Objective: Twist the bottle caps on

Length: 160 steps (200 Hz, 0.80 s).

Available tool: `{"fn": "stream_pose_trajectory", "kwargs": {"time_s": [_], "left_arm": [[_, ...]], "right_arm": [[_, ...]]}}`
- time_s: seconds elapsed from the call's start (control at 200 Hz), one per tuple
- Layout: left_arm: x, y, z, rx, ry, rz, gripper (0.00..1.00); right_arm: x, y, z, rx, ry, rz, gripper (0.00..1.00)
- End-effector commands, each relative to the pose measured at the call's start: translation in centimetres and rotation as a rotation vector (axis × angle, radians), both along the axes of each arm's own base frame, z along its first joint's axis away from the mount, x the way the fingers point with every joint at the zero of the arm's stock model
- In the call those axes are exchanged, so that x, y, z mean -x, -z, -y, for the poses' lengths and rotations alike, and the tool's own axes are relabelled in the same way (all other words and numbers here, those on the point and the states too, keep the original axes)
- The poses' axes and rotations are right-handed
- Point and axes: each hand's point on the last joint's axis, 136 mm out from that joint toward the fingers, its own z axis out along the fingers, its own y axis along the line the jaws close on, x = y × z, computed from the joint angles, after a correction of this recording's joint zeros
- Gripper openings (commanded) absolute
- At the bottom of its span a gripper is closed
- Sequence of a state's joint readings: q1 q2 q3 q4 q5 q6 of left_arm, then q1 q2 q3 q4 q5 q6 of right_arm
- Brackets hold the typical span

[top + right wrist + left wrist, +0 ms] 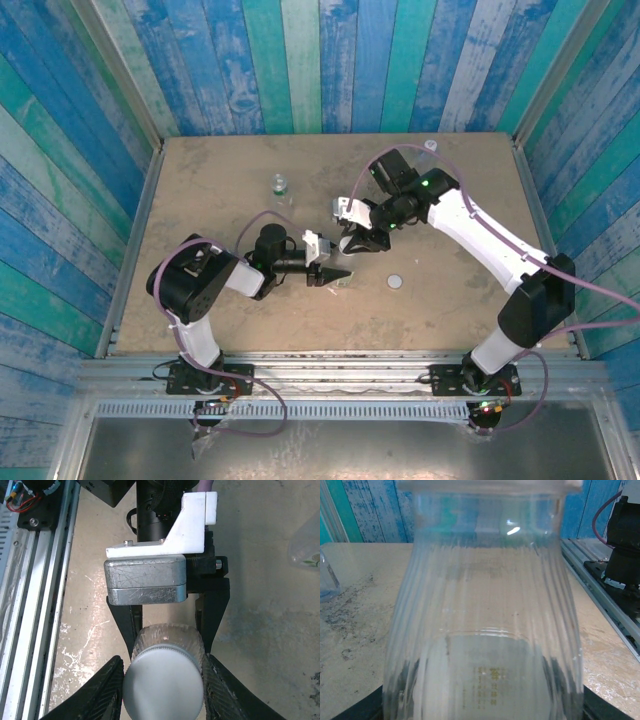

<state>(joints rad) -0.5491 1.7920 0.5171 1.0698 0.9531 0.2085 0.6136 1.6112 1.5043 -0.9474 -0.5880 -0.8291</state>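
A clear ribbed bottle [480, 605] stands at the table's middle, with my left gripper [338, 272] shut on its body; the dark fingers [216, 611] flank it. A white bottle cap [162, 680] sits on its neck. My right gripper [162, 687] comes down from above, its ribbed pads [100, 692] pressed against both sides of that cap. A second white cap [396, 282] lies loose on the table to the right. A bottle with a green label [279, 186] stands farther back on the left, and another clear bottle [430, 147] stands at the far right edge.
The metal rail [30, 610] along the table's near edge runs beside the arms. The right arm's base [622, 555] stands on it. Blue plank walls [320, 60] close in the table. Part of a blue-tinted bottle [326, 577] shows at the left.
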Motion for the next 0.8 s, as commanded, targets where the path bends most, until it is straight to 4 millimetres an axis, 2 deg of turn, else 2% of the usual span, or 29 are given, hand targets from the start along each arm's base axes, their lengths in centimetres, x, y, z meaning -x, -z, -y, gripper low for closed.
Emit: {"fn": "stream_pose_trajectory", "kwargs": {"time_s": [0.0, 0.05, 0.1, 0.14, 0.361, 0.486, 0.551, 0.686, 0.796], "left_arm": [[0.8, 1.6, -0.2, -0.039, 0.019, -0.096, 0.59], [0.8, 1.6, -0.2, -0.036, 0.018, -0.098, 0.59], [0.8, 1.5, -0.2, -0.033, 0.017, -0.100, 0.59], [0.8, 1.5, -0.2, -0.032, 0.017, -0.101, 0.59], [0.7, 1.4, -0.1, -0.029, 0.014, -0.103, 0.59], [0.1, 1.3, -0.1, -0.022, -0.021, -0.112, 0.59], [-0.9, 1.0, -0.2, -0.007, -0.073, -0.119, 0.58], [-3.4, 0.3, -0.1, 0.048, -0.198, -0.157, 0.56], [-5.2, -0.4, 0.0, 0.101, -0.264, -0.177, 0.55]], "right_arm": [[0.6, 0.4, 0.2, 0.015, -0.014, -0.051, 0.41], [0.6, 0.5, 0.3, 0.021, -0.010, -0.051, 0.42], [0.5, 0.6, 0.3, 0.026, -0.010, -0.047, 0.51], [0.4, 0.8, 0.4, 0.030, -0.010, -0.046, 0.53], [0.5, 0.8, 0.3, 0.028, -0.003, -0.061, 0.39], [0.4, 0.6, 0.1, 0.020, 0.017, -0.076, 0.36], [-0.3, 0.7, 0.0, 0.031, 0.092, -0.103, 0.36], [-3.3, 1.7, 0.5, 0.048, 0.407, -0.154, 0.34], [-4.2, 2.5, 1.2, 0.017, 0.630, -0.180, 0.31]]}}
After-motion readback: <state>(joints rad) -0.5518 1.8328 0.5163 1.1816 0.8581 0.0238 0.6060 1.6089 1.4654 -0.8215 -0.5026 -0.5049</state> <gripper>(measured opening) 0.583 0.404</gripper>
